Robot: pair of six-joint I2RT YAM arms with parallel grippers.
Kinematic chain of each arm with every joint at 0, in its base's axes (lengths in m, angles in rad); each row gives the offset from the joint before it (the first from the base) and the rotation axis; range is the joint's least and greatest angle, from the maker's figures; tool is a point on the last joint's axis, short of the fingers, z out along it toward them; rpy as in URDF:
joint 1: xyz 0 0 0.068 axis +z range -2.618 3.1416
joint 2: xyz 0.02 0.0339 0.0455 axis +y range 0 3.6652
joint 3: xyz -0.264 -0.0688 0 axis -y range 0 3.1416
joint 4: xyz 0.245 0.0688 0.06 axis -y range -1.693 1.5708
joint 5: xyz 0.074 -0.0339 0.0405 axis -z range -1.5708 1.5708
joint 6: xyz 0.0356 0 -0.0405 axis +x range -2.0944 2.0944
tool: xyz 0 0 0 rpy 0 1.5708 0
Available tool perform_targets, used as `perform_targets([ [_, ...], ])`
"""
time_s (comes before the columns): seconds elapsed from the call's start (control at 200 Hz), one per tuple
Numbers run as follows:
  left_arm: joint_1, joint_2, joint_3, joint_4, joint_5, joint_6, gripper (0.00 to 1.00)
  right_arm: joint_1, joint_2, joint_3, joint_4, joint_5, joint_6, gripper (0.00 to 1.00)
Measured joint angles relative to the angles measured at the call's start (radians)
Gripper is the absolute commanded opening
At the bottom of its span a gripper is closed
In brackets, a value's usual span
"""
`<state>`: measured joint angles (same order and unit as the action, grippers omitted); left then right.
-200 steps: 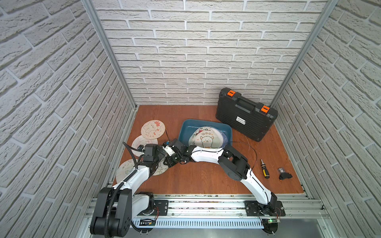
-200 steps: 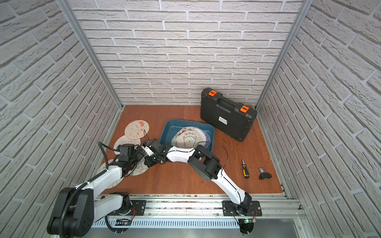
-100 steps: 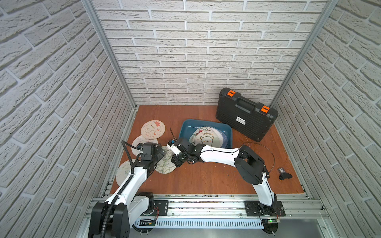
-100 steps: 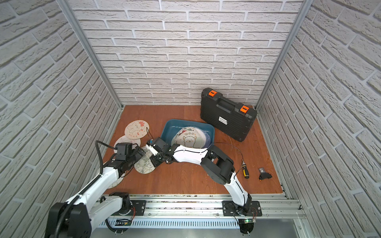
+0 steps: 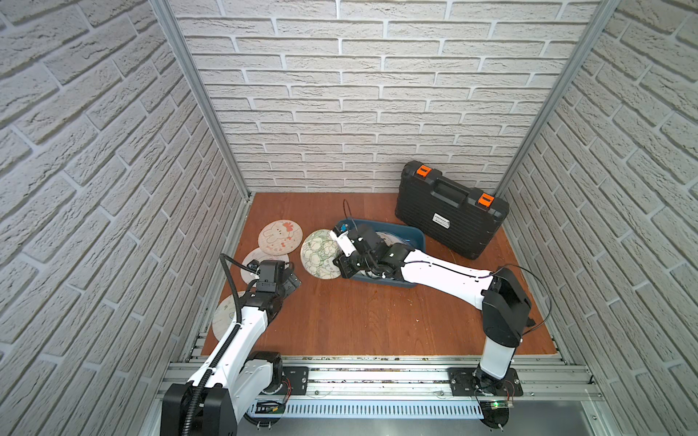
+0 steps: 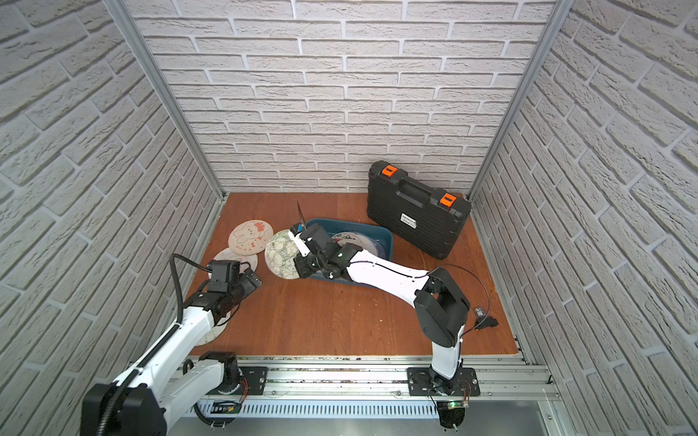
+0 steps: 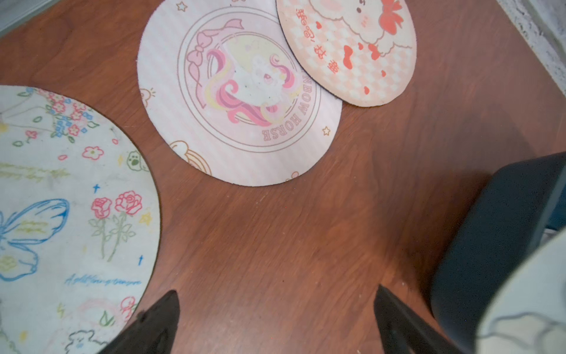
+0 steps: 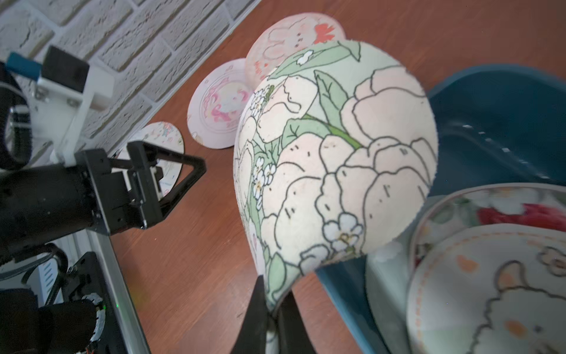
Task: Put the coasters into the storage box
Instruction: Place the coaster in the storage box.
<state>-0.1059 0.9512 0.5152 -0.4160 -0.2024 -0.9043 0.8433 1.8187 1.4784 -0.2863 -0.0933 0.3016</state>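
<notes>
The brown wooden surface (image 5: 377,321) is walled in by brick-pattern panels on three sides. A black ribbed case (image 5: 451,211) with orange latches fills its far right corner. The case lies just beside the storage box (image 5: 411,236), but whether they touch I cannot tell.

The teal box sits near the middle, toward the far edge. The right arm lies across its near wall and hides much of the inside. At least two coasters already lie in it, among them an alpaca coaster (image 8: 490,291).

Three more lie flat along the left edge. The rabbit coaster (image 5: 280,237) is farthest back and overlaps the rim of the unicorn coaster (image 5: 264,260). The butterfly coaster (image 5: 226,317) lies nearest the front, half under the left arm.

A green floral coaster (image 5: 319,254) is tilted up and bent (it bows like a shell) just off the box's left end, by the rabbit coaster. The right end effector (image 8: 272,303) is clamped on its lower edge.

The left end effector (image 7: 277,291) has its fingers spread wide over bare wood, holding nothing, between the unicorn coaster and the floral one.

A small black part (image 6: 485,320) lies near the right edge.
</notes>
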Motion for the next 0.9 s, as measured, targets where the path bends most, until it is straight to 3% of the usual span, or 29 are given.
perform_targets([
  [0.5, 0.000, 0.026, 0.023, -0.005, -0.027, 0.032, 0.98, -0.205, -0.062, -0.097, -0.030, 0.098, 0.051, 0.06],
  [0.9, 0.000, 0.054, 0.040, -0.008, -0.046, 0.040, 0.98, -0.304, 0.016, -0.162, -0.094, 0.150, 0.114, 0.07],
])
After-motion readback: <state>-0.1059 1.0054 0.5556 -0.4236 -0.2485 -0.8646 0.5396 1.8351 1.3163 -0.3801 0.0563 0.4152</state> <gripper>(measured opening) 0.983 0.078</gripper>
